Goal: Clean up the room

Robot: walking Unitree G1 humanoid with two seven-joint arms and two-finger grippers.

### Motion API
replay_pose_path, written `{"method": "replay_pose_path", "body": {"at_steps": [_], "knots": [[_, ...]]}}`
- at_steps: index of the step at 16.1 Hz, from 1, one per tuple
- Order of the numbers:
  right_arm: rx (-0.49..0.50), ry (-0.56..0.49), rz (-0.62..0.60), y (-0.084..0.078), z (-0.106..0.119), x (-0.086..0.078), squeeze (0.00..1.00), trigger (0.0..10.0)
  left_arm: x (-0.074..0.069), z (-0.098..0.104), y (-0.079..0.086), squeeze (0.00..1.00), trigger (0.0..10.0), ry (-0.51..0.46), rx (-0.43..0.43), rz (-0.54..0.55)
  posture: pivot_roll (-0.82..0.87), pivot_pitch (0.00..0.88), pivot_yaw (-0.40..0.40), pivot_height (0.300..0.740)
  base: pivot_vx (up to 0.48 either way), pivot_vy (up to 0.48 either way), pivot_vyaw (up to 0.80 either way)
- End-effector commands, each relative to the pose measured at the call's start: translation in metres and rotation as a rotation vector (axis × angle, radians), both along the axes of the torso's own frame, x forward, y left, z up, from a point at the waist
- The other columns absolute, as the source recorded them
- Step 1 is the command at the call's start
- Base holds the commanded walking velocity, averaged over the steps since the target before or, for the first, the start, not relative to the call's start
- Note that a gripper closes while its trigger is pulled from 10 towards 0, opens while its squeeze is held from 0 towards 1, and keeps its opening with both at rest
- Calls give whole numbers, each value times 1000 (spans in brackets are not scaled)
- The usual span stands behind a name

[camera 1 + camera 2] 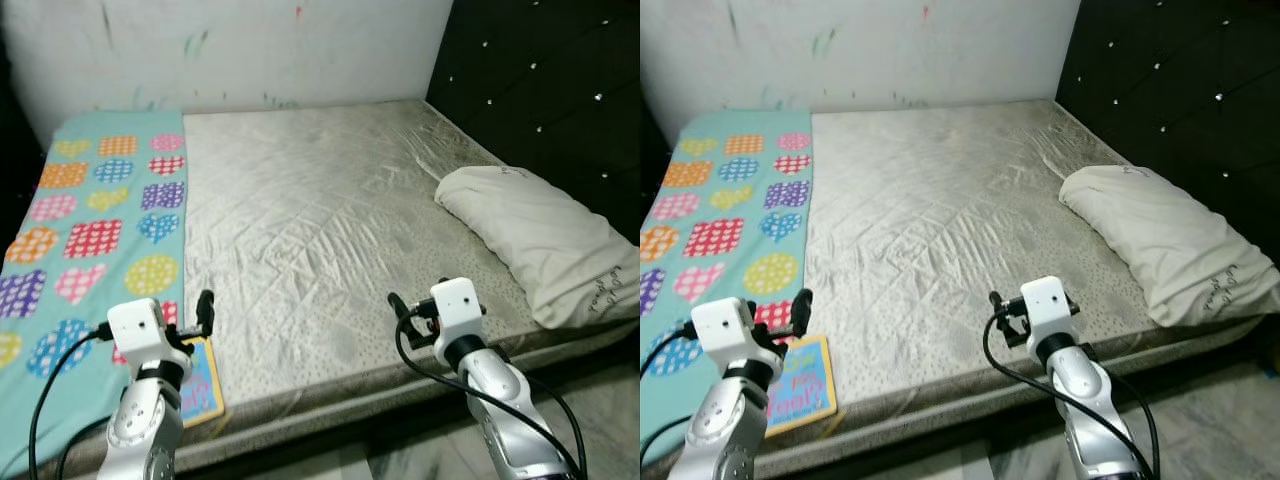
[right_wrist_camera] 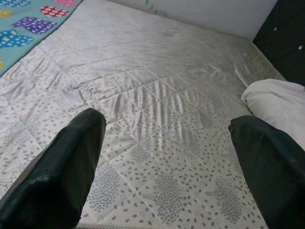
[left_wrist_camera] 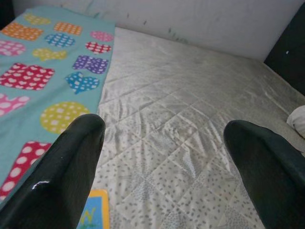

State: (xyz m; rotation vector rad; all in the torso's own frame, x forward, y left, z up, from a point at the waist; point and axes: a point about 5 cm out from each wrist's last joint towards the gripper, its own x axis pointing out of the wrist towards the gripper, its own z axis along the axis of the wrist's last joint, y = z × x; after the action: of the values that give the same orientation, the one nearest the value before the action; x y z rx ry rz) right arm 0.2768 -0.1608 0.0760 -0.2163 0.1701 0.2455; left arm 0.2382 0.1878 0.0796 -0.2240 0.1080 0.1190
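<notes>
A colourful children's book (image 1: pixel 803 383) lies flat at the bed's front edge, half on the teal sheet (image 1: pixel 95 225) with its dotted hearts. My left gripper (image 1: pixel 205 315) hovers open well above the book's far end; the book's blue and yellow corner (image 3: pixel 95 212) peeks between its fingers (image 3: pixel 64 179). My right gripper (image 1: pixel 402 312) is open over the front middle of the grey quilted mattress (image 1: pixel 320 230), holding nothing. A white pillow (image 1: pixel 545 240) rests at the right side of the bed; its end (image 2: pixel 279 102) lies beyond the right fingers (image 2: pixel 59 169).
A black studded headboard (image 1: pixel 545 90) rises along the right. A white wall (image 1: pixel 230 45) with faint marks stands behind the bed. Pale floor (image 1: pixel 610 420) runs along the bed's front right.
</notes>
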Motion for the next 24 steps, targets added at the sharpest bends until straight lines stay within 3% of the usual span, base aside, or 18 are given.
{"method": "replay_pose_path", "body": {"at_steps": [1,5,9,15,17,24], "knots": [[-9,-13,7,-1,3,2,0,10000,1,3,-3,0,10000,-20,1,-20,-103,0,-38,740,360,0,0],[-11,-13,15,-1,3,2,0,10000,1,0,-4,0,10000,3,-3,-12,-105,0,-41,740,322,0,0],[-12,-10,16,-1,2,3,0,10000,4,-2,-2,0,10000,15,-1,49,-108,0,-42,740,0,0,0],[-11,-14,30,-1,2,3,0,10000,8,-3,-6,0,10000,25,-47,38,-110,0,-43,740,0,0,177],[-11,-15,34,-1,3,4,0,10000,8,-3,-5,0,10000,24,-45,38,-112,0,-43,740,0,371,800],[-8,-7,24,-2,1,3,0,10000,9,-3,-6,0,10000,28,-39,28,-113,0,-38,740,0,464,0]]}}
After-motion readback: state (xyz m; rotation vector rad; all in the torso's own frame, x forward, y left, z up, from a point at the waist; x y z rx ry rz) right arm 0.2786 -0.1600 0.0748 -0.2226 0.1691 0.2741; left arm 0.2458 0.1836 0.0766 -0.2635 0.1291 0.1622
